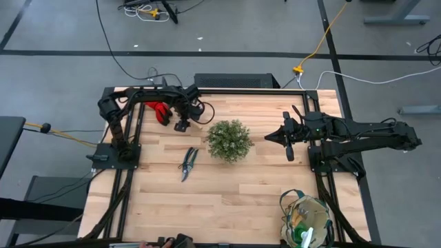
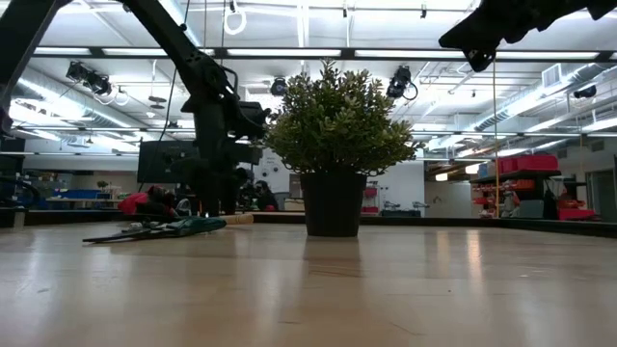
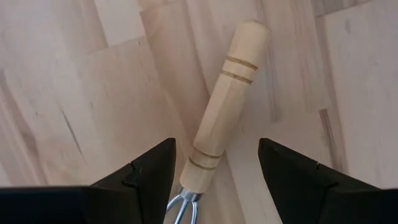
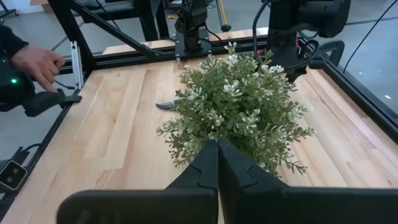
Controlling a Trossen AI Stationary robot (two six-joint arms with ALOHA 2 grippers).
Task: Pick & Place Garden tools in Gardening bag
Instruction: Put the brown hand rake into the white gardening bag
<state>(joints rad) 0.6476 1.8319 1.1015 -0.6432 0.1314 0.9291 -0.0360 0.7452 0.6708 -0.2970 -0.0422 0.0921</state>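
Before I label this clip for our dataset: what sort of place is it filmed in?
Probably a robotics lab or workshop. A wooden table in a black frame carries two robot arms, cables trail over a grey floor, and the low view shows an open ceiling with strip lights and red shelving behind the potted plant.

The wooden-handled fork has its tines cut off at the picture's edge.

place: robotics lab | evidence: floor cables, ceiling lights, framed wooden table
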